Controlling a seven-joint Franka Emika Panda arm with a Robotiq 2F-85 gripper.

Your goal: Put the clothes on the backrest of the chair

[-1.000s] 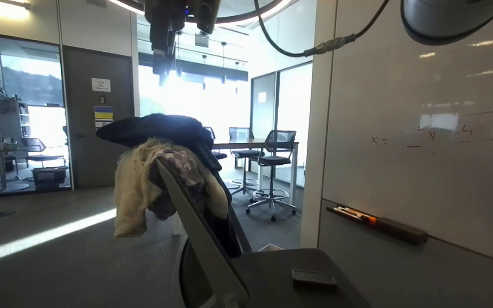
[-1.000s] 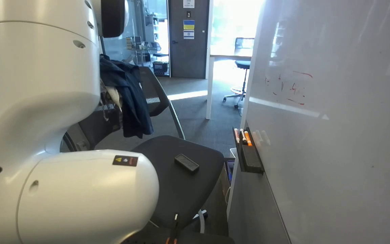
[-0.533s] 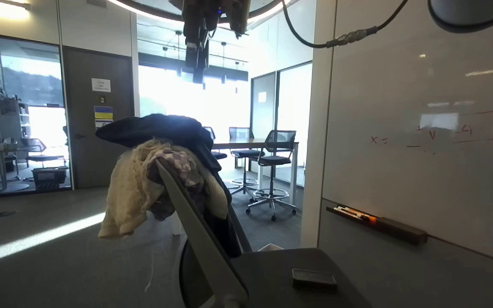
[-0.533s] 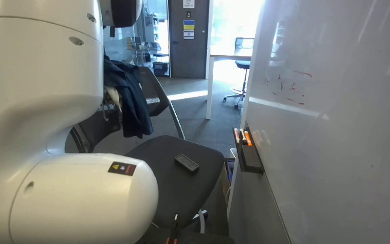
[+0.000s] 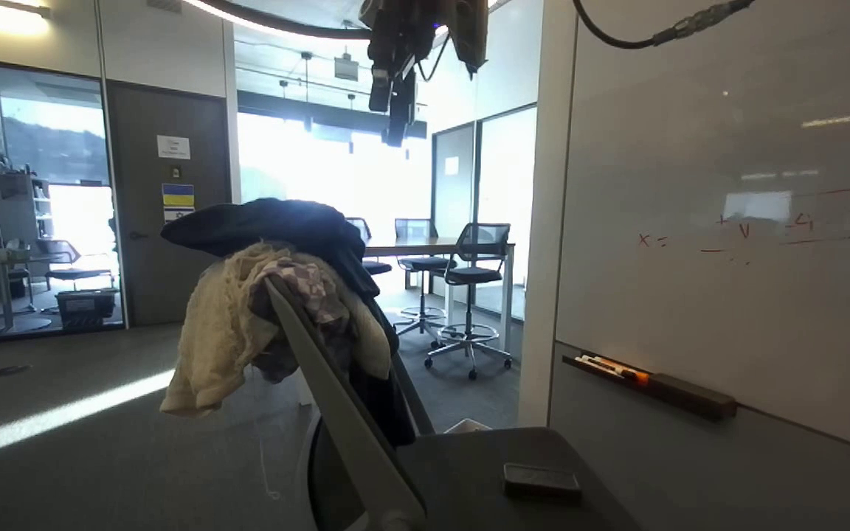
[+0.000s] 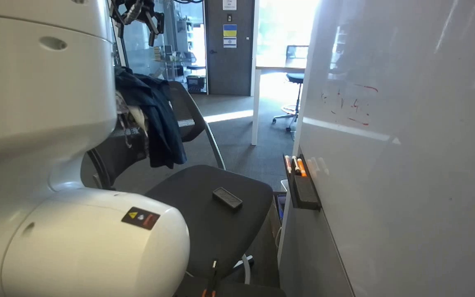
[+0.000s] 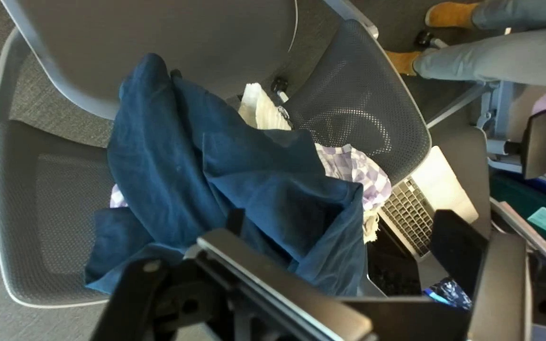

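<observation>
Claw (image 7: 346,229) up high, spread wide w/ nothing in it; next down, navy cloth (image 7: 235,182); partly under it, cream cloth (image 5: 222,324) & checked cloth (image 7: 360,173), all on chair's back (image 7: 50,222); past that, laptop (image 7: 408,215); door (image 5: 167,280) in far bkgd.

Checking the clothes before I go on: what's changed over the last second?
In an exterior view, the gripper has moved right; it is open, and no grasp or release shows. The hanging end of the cream garment has swung left there. The navy garment on top, the chair's backrest and the dark block on the seat look unchanged.
</observation>
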